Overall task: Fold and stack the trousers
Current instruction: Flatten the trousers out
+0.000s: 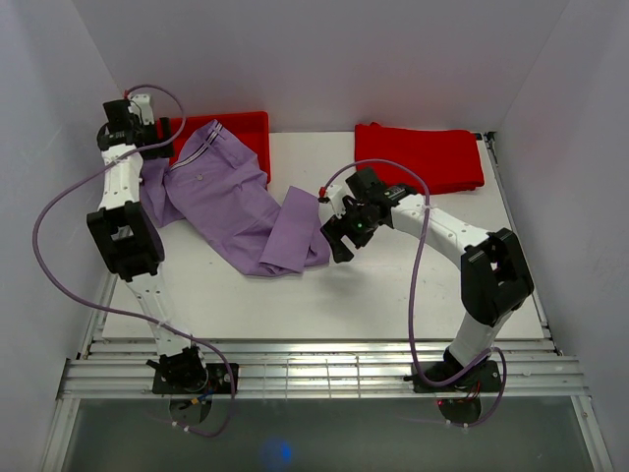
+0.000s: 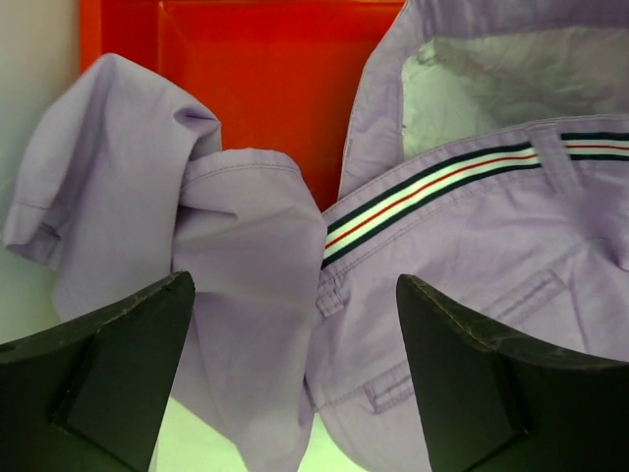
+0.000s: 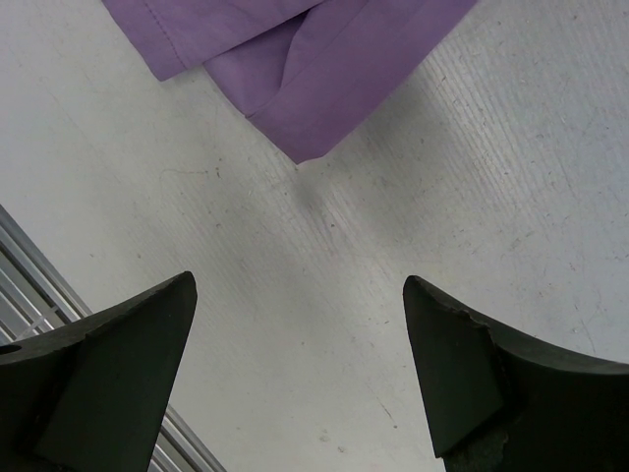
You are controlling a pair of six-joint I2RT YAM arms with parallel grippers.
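The lilac trousers (image 1: 236, 202) lie crumpled from the back left to the table's middle. Their waist rests partly on a red tray (image 1: 251, 133), and the folded leg ends lie near the centre. In the left wrist view the waistband (image 2: 442, 182) shows a dark, white and red stripe. My left gripper (image 1: 160, 133) is open and empty just above the waist fabric (image 2: 295, 383). My right gripper (image 1: 336, 242) is open and empty beside the leg ends. In the right wrist view it (image 3: 300, 383) hovers over bare table, with the leg hem (image 3: 324, 79) ahead of it.
The red tray (image 2: 256, 79) lies at the back left under the waist. A folded red cloth (image 1: 423, 157) lies at the back right. White walls close in the table on three sides. A metal rail (image 1: 324, 354) runs along the near edge.
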